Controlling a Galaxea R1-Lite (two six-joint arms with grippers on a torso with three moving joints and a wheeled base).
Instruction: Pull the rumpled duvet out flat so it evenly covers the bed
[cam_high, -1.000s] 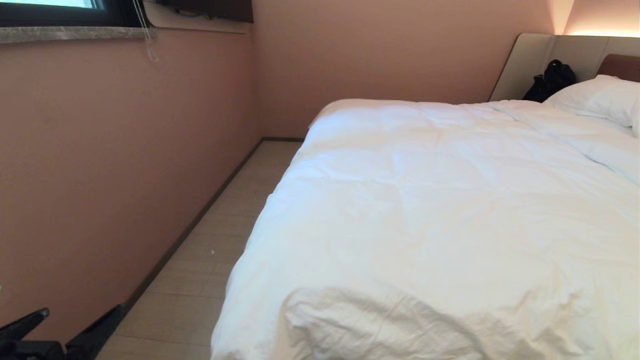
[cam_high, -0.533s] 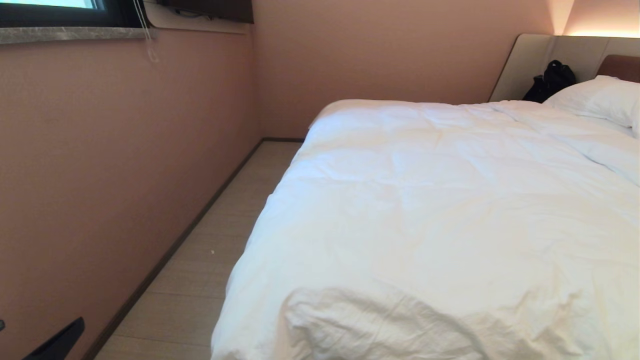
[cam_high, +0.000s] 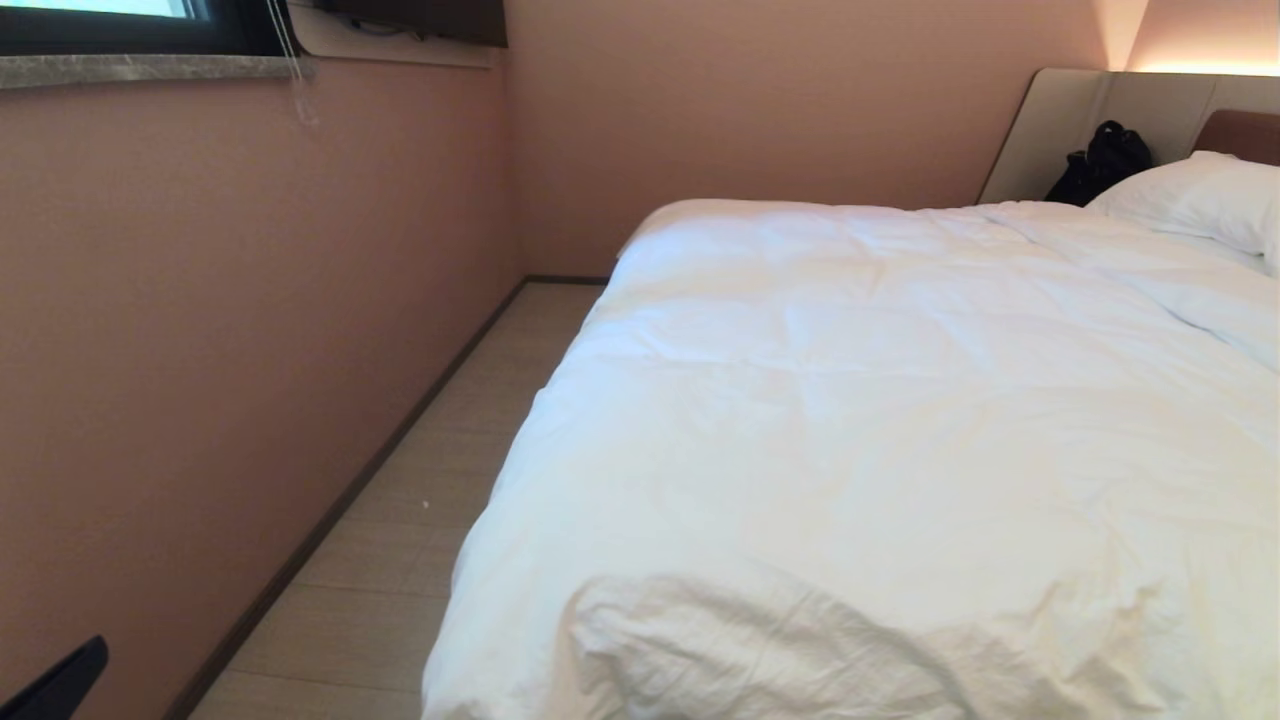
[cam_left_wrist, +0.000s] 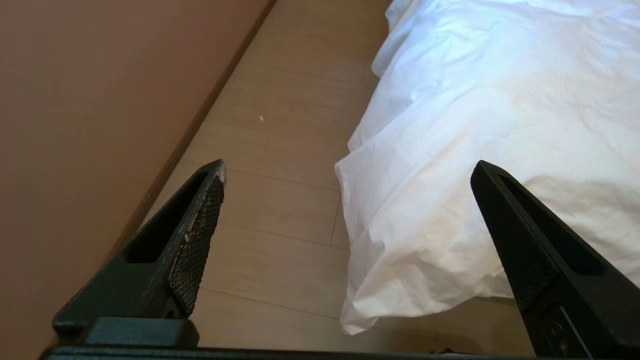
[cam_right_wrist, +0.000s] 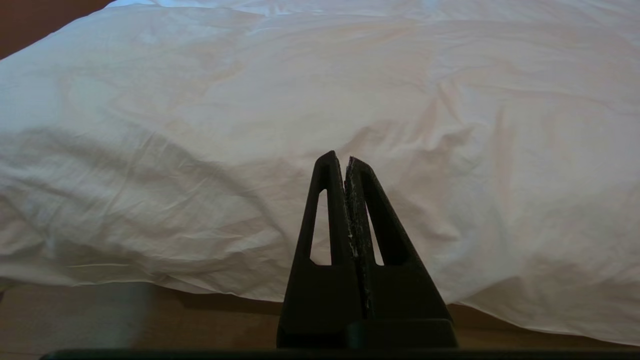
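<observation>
The left gripper stands wide and empty over the floor, the duvet corner just ahead of it. The right gripper, pressed closed and empty, faces the duvet's near edge. Beyond, the duvet covers the bed up to the pillow; mostly done, I judge, with soft creases left.

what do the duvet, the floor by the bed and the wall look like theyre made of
Duvet: soft white woven fabric, likely cotton over a puffy filling, matte, with fine creases and stitched dimples. Floor: pale planks, probably wood or laminate, with visible seams and a low sheen. Wall: smooth matte pinkish-tan surface, paint or wallpaper; cannot tell which.
</observation>
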